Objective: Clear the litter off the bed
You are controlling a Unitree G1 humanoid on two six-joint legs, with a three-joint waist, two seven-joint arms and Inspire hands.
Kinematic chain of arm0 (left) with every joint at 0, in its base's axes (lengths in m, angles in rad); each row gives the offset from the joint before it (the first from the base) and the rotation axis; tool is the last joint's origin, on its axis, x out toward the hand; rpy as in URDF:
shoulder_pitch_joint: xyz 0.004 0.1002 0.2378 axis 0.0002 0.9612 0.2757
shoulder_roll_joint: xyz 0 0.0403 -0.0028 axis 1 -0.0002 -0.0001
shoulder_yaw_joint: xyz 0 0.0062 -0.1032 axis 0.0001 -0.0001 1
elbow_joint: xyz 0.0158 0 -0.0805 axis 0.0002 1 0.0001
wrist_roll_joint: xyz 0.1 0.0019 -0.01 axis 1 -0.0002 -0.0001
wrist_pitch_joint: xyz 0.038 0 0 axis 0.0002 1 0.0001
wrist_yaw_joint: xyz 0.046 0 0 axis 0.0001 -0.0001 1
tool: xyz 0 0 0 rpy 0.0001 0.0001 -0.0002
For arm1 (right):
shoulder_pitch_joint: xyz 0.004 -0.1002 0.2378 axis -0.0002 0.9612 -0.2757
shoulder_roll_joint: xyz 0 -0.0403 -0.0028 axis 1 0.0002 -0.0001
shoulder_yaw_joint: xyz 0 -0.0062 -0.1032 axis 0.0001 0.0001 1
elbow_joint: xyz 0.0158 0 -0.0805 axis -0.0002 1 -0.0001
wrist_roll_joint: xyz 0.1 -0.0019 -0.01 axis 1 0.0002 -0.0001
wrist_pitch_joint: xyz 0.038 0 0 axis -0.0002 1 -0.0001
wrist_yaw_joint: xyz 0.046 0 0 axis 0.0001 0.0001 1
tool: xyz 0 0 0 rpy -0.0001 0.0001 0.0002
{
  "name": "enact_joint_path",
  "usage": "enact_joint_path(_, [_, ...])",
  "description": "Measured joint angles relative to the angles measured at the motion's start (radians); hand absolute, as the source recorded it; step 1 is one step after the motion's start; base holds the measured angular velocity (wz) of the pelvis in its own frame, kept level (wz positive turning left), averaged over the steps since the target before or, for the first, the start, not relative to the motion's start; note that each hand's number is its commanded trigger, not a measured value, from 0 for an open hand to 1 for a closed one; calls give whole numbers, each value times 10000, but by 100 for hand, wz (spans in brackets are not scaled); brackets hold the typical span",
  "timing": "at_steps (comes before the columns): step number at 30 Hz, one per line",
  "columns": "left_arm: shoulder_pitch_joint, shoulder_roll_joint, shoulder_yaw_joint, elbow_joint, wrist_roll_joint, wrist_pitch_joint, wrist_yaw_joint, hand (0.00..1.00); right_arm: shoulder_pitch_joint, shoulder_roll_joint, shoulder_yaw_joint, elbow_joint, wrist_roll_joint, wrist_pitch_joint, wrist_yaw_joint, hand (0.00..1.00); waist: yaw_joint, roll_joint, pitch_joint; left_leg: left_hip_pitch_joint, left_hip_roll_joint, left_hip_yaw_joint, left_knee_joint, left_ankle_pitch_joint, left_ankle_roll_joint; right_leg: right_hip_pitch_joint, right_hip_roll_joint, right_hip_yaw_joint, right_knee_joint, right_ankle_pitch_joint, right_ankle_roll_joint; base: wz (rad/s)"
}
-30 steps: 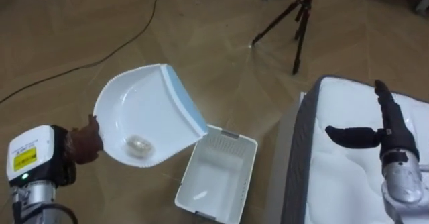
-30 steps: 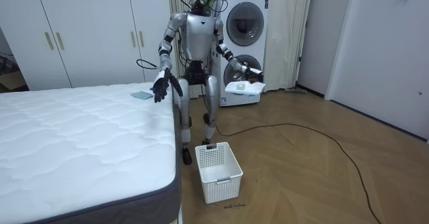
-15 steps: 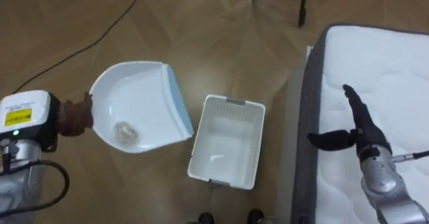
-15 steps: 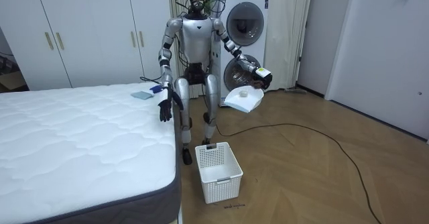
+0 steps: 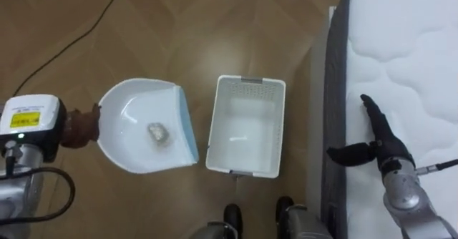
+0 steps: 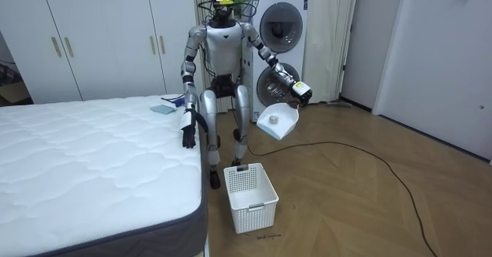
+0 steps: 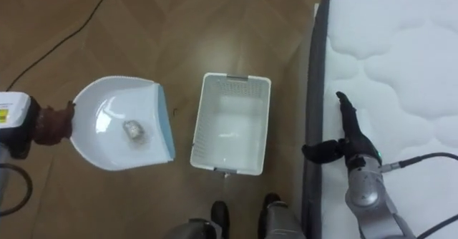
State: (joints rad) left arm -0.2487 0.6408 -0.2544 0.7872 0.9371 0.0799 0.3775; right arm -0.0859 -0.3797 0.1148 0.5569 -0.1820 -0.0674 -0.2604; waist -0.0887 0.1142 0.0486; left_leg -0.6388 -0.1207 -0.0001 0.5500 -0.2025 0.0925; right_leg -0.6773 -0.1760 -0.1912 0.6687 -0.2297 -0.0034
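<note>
A white dustpan (image 5: 143,127) with a pale blue lip hangs over the wooden floor, left of an empty white basket (image 5: 250,82). A small crumpled pale scrap (image 5: 158,132) lies in the pan. My left hand (image 5: 80,122) is shut on the pan's handle, beside a white box with a yellow label on my wrist. My right hand (image 5: 379,142) hangs open, fingers straight, over the edge of the white quilted mattress (image 5: 408,46). In the room view I stand at the bed's corner with the dustpan (image 6: 278,121) tilted beside the basket (image 6: 250,198).
A dark cable (image 5: 71,42) runs across the floor at the upper left. In the room view a small blue-green item (image 6: 161,109) lies on the bed (image 6: 84,165). Stacked washing machines (image 6: 280,49) and white wardrobes (image 6: 100,34) stand behind me.
The head camera has tipped down, so the basket now shows below me. The dustpan has tilted toward the basket. My right arm has dropped to the mattress edge.
</note>
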Motion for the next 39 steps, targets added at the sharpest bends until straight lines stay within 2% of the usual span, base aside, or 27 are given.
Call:
enact_joint_path(3, [-47,246,-457,6,87,201,-144,100,16,-167,328,-294,-199,16,-143,0,-130,177,13,-3,-7,140,0,-1,-2,-100,-132,7,125,-68,-45,-9])
enact_joint_path(4, [-79,420,-827,9,66,261,-182,100,-13,-216,494,-367,-200,15,-242,0,-179,222,12,7,-27,248,-8,-1,-1,-195,-179,37,261,-91,-52,-10])
enact_joint_path(6, [-125,558,-1212,229,80,265,-289,100,-50,-260,617,-393,-245,-51,-305,0,-471,475,12,16,-110,307,5,-1,5,-262,-257,62,445,-197,-56,-3])
enact_joint_path(10, [-126,649,-1242,406,72,321,-637,100,-61,-261,616,-545,-248,-159,-261,0,-661,655,13,193,-152,725,-4,-41,59,-406,-325,455,825,-398,-28,-10])
enact_joint_path(15, [-205,985,-1328,589,67,320,-772,100,-88,-263,627,-558,-503,-478,-260,0,-807,871,1,386,-158,1047,-57,-74,35,-483,-310,807,1010,-536,-60,-14])
enact_joint_path(16, [-206,1013,-1327,594,79,320,-773,100,-71,-265,631,-567,-561,-520,-260,0,-823,946,-39,422,-158,1086,-71,-82,21,-483,-310,847,1040,-562,-71,-9])
enact_joint_path(22, [-221,1027,-1326,714,174,320,-779,100,-18,-270,631,-581,-986,-815,-245,0,-887,1157,-26,663,-141,1371,-262,-106,-9,-481,-276,1086,1144,-655,-82,-9])
enact_joint_path(28, [-273,1026,-1416,719,138,320,-735,100,-19,-305,893,-603,-899,-868,-286,0,-1063,1177,-20,772,-121,1606,-328,-134,-12,-483,-310,1151,1281,-810,-94,2])
enact_joint_path(33, [-288,1014,-1439,797,-329,306,-540,100,20,-373,1041,-591,-620,-965,-292,0,-1091,1167,-12,887,-85,1614,-339,-162,-51,-397,-268,1157,1256,-829,-127,-2])
enact_joint_path(36, [-287,990,-1439,655,-456,307,-511,100,93,-387,1043,-594,-616,-980,-285,0,-1041,1107,25,973,-65,1615,-397,-199,-67,-326,-268,1135,1239,-858,-148,-2])
enact_joint_path(37, [-217,956,-1438,557,-483,306,-404,100,100,-389,1044,-592,-620,-980,-274,0,-980,1011,72,1089,-61,1670,-451,-203,-75,-269,-218,1215,1232,-858,-149,-14])
enact_joint_path(39, [-85,821,-1421,84,-481,230,-269,100,289,-482,1043,-599,-593,-967,-270,0,-660,894,61,1281,101,1671,-524,-214,-127,-26,63,1304,866,-753,-142,-25])
